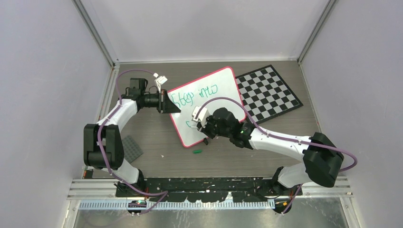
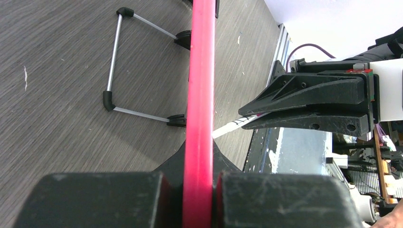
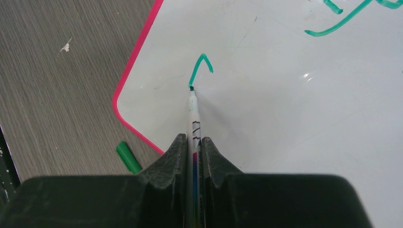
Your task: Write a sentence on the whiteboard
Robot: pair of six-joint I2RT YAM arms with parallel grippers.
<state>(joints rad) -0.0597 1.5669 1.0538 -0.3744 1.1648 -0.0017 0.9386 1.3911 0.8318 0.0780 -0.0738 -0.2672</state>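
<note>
Marker (image 3: 193,111), clamped in the right gripper (image 3: 194,142), is shown touching the whiteboard (image 3: 285,123) only by the right wrist view; the rim (image 2: 200,71) is pinched by the left gripper (image 2: 199,183).

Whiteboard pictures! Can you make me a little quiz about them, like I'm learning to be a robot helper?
1. True or false: the left tool is shut on the pink rim of the whiteboard.
2. Pick one: the sentence on the whiteboard is written in A) black, B) green, C) blue.
3. Short answer: what does the right tool hold, and where is its tip?

Key
1. True.
2. B.
3. A marker; its tip is on the whiteboard, at the end of a green stroke.
</note>
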